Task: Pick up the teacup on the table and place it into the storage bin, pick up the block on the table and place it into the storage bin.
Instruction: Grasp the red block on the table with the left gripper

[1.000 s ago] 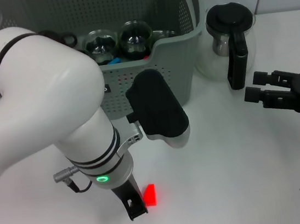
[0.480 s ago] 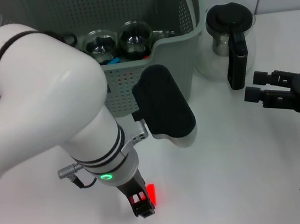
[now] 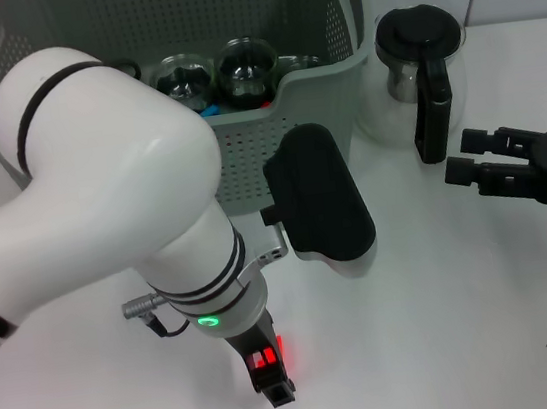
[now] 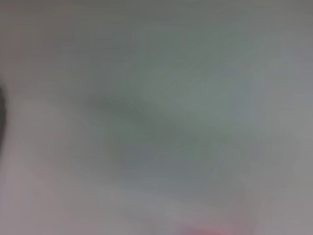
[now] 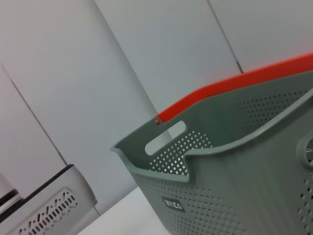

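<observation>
Left arm bent low across the foreground in head view, wrist pointing down, green indicator ring lit. Left gripper (image 3: 271,374) at the table surface; finger state not discernible. Right gripper (image 3: 470,160) hovers at right, horizontal, fingers parted.

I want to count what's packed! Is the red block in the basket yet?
No. The red block lies on the table, under the left gripper, outside the basket.

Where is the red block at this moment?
In the head view the red block sits on the white table, near its front edge and well in front of the storage bin, right at the left gripper.
</observation>
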{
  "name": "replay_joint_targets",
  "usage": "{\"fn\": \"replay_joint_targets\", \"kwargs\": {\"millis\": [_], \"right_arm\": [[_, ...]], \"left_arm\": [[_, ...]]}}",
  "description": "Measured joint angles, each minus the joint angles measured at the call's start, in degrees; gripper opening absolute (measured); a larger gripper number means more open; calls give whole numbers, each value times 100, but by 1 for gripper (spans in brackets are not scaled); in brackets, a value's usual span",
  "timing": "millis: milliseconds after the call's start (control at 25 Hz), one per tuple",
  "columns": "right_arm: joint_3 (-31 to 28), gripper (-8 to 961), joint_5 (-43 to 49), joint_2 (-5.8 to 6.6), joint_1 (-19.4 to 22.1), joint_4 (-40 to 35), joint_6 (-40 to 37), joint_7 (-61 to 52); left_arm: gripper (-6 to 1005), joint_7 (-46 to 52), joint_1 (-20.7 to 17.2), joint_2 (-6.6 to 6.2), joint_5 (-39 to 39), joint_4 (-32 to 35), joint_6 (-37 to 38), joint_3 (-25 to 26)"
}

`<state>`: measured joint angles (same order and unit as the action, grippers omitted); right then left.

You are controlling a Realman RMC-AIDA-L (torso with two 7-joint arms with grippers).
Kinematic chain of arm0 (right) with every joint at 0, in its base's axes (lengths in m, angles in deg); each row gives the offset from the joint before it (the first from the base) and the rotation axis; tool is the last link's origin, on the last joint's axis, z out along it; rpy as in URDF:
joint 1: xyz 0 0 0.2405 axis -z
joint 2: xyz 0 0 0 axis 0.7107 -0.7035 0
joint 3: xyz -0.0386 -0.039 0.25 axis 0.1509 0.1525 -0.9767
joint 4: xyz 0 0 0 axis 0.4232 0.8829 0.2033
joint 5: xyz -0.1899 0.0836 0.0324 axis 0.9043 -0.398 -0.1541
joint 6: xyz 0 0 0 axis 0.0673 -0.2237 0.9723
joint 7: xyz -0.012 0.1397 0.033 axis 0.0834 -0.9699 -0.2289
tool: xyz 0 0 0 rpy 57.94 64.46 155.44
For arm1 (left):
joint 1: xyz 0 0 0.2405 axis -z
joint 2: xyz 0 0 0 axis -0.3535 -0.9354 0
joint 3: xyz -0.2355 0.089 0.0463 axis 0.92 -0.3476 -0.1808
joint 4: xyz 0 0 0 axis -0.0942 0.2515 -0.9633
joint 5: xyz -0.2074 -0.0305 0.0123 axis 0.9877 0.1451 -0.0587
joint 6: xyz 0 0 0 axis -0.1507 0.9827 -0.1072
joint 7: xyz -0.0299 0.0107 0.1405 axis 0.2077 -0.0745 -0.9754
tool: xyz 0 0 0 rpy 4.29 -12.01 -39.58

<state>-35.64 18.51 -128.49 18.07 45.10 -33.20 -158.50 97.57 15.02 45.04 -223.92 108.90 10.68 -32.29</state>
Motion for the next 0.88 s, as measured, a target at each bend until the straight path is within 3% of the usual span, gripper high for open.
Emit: {"fn": "replay_joint_targets", "kwargs": {"millis": [160,880], "right_arm": [[0,884,0,0,13,0,0,0],[0,885,0,0,16,0,3,0]], "left_arm": [[795,-47,34,5,7,-73,-37,-56],[783,53,248,8,5,-527,-262,-54]]}}
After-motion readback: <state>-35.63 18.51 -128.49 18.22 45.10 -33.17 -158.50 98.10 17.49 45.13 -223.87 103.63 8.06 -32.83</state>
